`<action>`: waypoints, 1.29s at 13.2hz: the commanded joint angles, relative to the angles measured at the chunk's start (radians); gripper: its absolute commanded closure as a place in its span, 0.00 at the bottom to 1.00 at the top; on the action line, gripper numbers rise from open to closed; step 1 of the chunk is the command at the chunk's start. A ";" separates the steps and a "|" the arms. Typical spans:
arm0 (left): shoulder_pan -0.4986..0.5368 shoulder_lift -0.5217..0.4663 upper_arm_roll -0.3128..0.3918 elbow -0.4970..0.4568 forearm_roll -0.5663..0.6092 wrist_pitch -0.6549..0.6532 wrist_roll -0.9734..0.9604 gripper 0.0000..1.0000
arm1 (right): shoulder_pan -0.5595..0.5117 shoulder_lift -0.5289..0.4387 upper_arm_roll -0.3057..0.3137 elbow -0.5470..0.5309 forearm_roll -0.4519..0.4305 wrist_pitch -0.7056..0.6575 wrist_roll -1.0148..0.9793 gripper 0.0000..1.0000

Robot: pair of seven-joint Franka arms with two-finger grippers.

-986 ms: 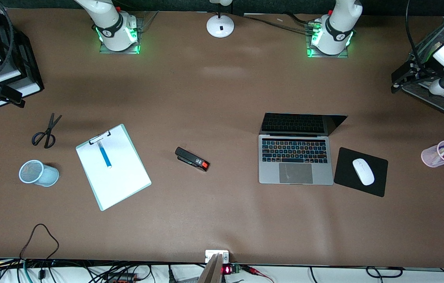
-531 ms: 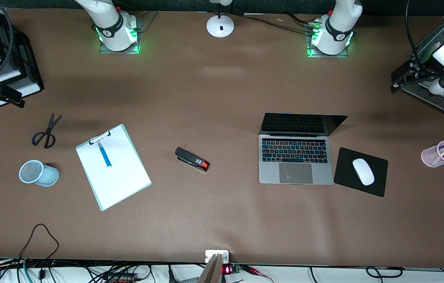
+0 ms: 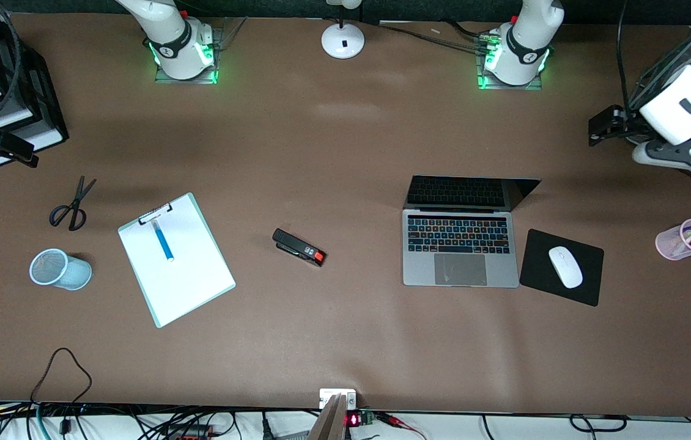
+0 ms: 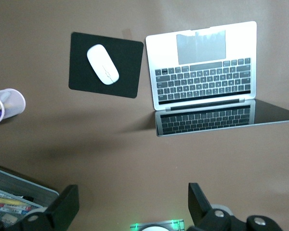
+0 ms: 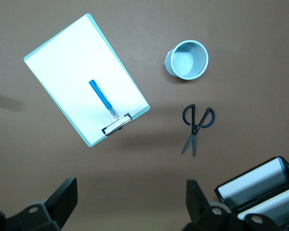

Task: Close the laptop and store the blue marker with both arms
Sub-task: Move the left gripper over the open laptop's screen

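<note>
Brown table [image 3: 345, 342] with open laptop [image 3: 460, 247], both tools [image 4: 130, 211] [image 5: 130, 209] spread wide, empty, high above.

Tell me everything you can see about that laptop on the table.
The laptop is slim and silver-grey, apparently metal, with black keys, a large grey trackpad and a dark screen mirroring the keyboard. It sits open and flat on the brown table, beside a black mouse pad carrying a white mouse. Nothing else touches it.

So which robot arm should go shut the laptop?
Probably the left arm. Its open left gripper hangs over the table at the open laptop's end, while the right gripper hangs open over the clipboard end.
</note>
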 commanded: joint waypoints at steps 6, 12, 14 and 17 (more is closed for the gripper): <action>-0.002 0.015 -0.088 -0.113 -0.072 -0.025 -0.175 0.00 | -0.002 -0.004 -0.001 -0.009 -0.009 0.010 0.017 0.00; -0.002 0.063 -0.171 -0.173 -0.077 -0.011 -0.332 0.00 | -0.016 -0.003 -0.004 -0.006 0.066 0.016 0.011 0.00; 0.001 0.058 -0.206 -0.267 -0.077 0.077 -0.355 0.00 | -0.013 -0.013 -0.004 -0.007 0.062 0.004 0.005 0.00; -0.002 0.076 -0.226 -0.335 -0.077 0.137 -0.361 0.00 | -0.007 -0.023 0.003 -0.006 0.054 0.002 0.004 0.00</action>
